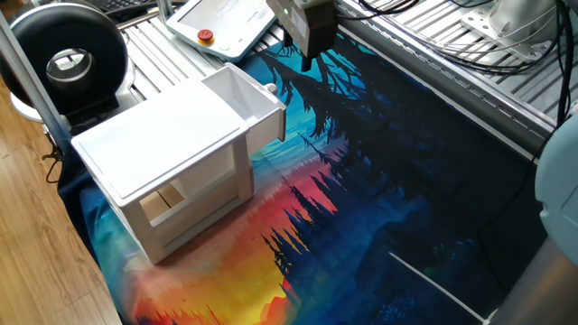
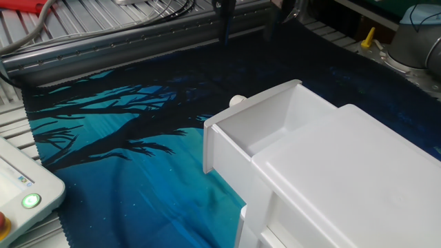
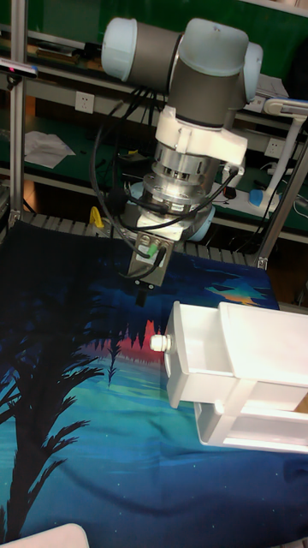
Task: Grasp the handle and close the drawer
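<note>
The white drawer stands pulled out of the small white cabinet, its inside bare. The handle, a tiny round pale knob, sticks out of the front panel; it also shows in the other fixed view as the handle and in the tall view as the handle. My gripper hangs above the mat, beyond the knob and apart from it. Two dark fingers stand well apart, so the gripper is open and holds nothing. In the tall view the gripper sits up and left of the knob.
A white teach pendant with a red button lies on the slatted metal table behind the drawer. A black round device stands at the far left. Cables run over the aluminium rails. A colourful printed mat covers the table.
</note>
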Robot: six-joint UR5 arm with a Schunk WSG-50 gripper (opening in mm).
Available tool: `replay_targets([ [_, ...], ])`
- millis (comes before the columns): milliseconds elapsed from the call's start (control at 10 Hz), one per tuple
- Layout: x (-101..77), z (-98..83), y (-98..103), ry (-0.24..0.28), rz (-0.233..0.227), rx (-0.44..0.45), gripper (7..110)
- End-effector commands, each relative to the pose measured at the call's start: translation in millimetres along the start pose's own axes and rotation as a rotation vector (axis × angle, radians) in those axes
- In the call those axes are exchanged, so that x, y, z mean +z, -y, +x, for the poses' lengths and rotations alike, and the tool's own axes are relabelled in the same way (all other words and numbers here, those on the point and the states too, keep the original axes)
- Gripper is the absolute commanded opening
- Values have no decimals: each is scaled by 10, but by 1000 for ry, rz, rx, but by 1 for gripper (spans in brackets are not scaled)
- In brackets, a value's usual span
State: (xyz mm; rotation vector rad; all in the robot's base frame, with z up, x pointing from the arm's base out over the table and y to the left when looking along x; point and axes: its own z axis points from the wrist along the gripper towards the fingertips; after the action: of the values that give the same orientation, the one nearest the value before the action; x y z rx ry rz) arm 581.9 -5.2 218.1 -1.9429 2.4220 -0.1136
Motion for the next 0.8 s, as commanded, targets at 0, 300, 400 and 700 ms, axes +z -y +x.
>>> replay_targets([
  [0, -16, -118, 87, 50, 35, -4, 66],
  [300, -24, -220, 93, 91, 37, -3, 66],
  [400, -17, -142, -55, 59, -23, 3, 66],
  [700, -15, -109, -64, 46, -26, -7, 66],
])
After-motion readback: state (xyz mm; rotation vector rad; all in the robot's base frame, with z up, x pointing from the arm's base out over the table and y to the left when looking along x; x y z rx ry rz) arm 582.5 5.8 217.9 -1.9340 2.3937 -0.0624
